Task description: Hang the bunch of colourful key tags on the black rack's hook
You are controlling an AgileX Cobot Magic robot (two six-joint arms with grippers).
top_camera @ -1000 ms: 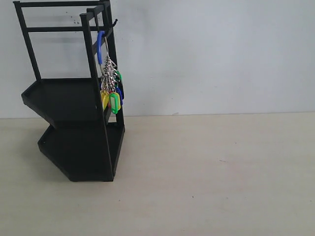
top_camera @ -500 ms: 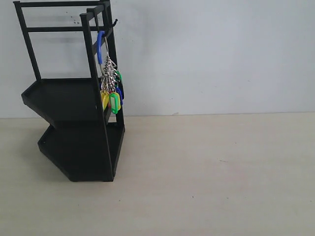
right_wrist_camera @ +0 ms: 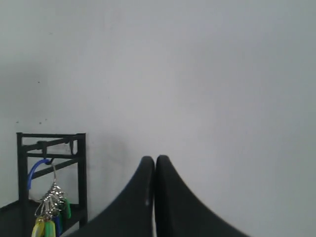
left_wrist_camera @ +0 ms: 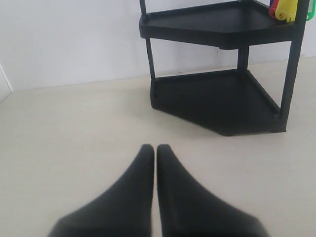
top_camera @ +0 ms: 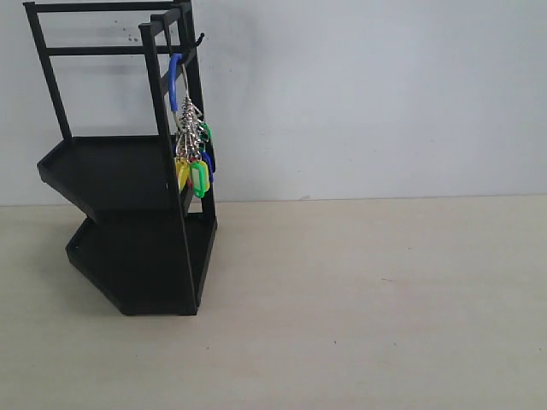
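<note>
The colourful key tag bunch (top_camera: 194, 154) hangs from the black rack (top_camera: 128, 171) by its blue-sleeved loop (top_camera: 174, 81), high on the rack's right side beside the hook (top_camera: 199, 38). The right wrist view shows the bunch (right_wrist_camera: 49, 212) dangling under the top rail. A few tags (left_wrist_camera: 289, 7) peek into the left wrist view above the rack's upper shelf. My left gripper (left_wrist_camera: 155, 148) is shut and empty, low over the table, away from the rack. My right gripper (right_wrist_camera: 155, 159) is shut and empty, facing the wall. Neither arm appears in the exterior view.
The rack stands at the back left of a pale table (top_camera: 359, 307) against a white wall (top_camera: 367, 94).
</note>
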